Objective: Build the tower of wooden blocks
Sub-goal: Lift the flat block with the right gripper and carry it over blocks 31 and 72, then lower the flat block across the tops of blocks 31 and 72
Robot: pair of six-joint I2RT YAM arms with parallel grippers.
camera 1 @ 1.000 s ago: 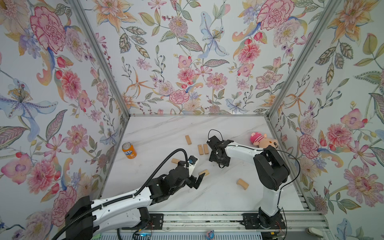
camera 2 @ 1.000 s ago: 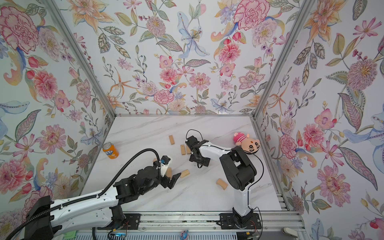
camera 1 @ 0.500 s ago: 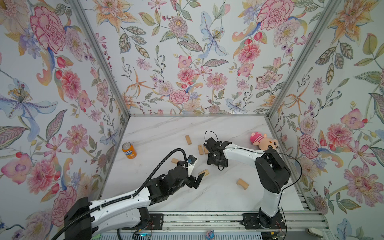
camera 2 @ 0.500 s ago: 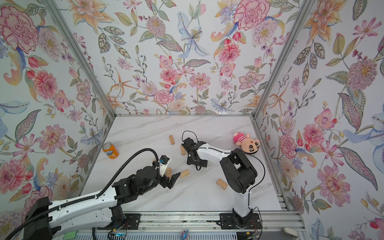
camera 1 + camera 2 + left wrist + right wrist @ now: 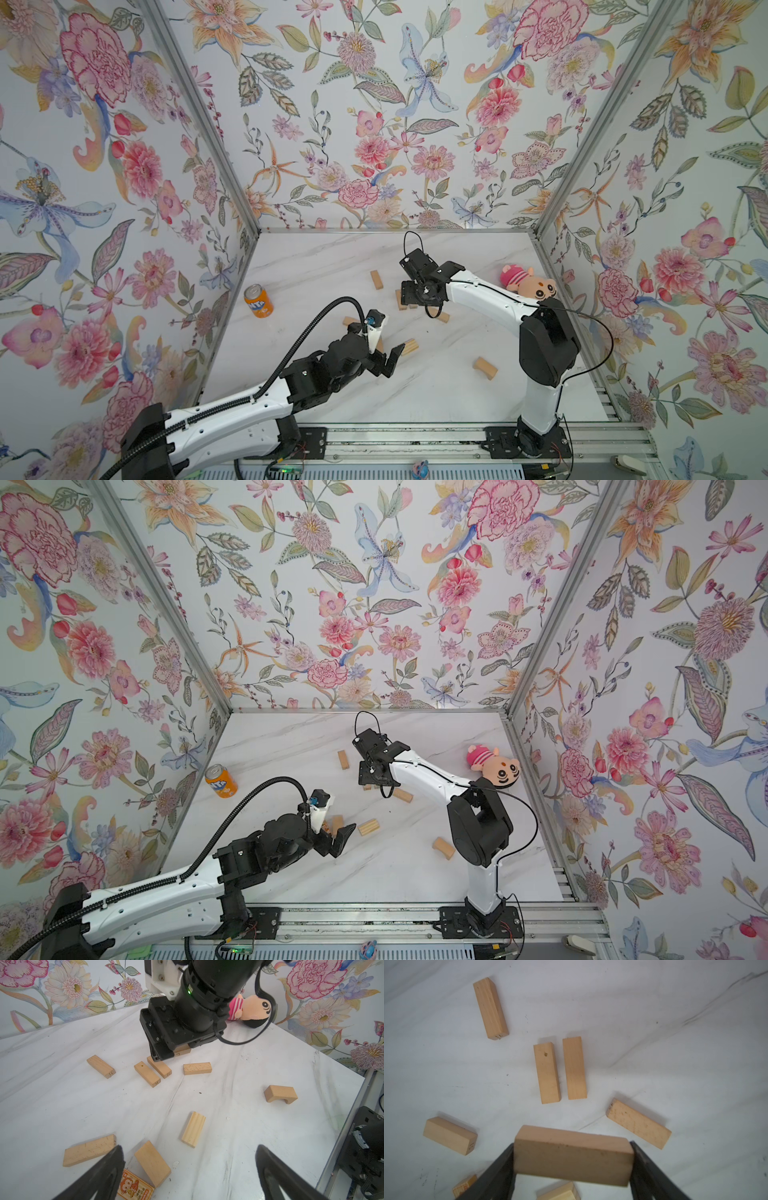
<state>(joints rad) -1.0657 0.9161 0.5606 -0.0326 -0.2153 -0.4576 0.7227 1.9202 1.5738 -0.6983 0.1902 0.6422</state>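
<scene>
- In both top views the left gripper (image 5: 392, 360) hung low over the near middle of the marble table (image 5: 436, 390). Its jaws were spread wide with nothing between them, and a ridged block (image 5: 409, 347) lay just past its tips.
- In those views the right gripper (image 5: 370, 774) pointed down over the middle of the table, and its own body hid the jaws from me. The wood blocks (image 5: 376, 279) lay scattered flat around it, with a curved block (image 5: 443, 848) nearer the right arm's base.
- An orange soda can (image 5: 258, 301) stood by the left wall and a plush doll (image 5: 494, 766) lay by the right wall, both well apart from the blocks.
- From the left wrist, the two dark fingers (image 5: 108, 1169) stood far apart and empty. A printed block (image 5: 135, 1187) lay just beside one finger, with a plain block (image 5: 152, 1163) next to it.
- In that view the right gripper came down just behind a pair of blocks (image 5: 147, 1074) lying side by side, and pale wood showed under it.
- From the right wrist, the right gripper (image 5: 572, 1144) was clamped on the held block (image 5: 573, 1159) by its two ends, jaws part-way apart along its length.
- That block sat crosswise to the pair (image 5: 547, 1073), which lay parallel with a thin gap between them. I could not tell how high it hung.
</scene>
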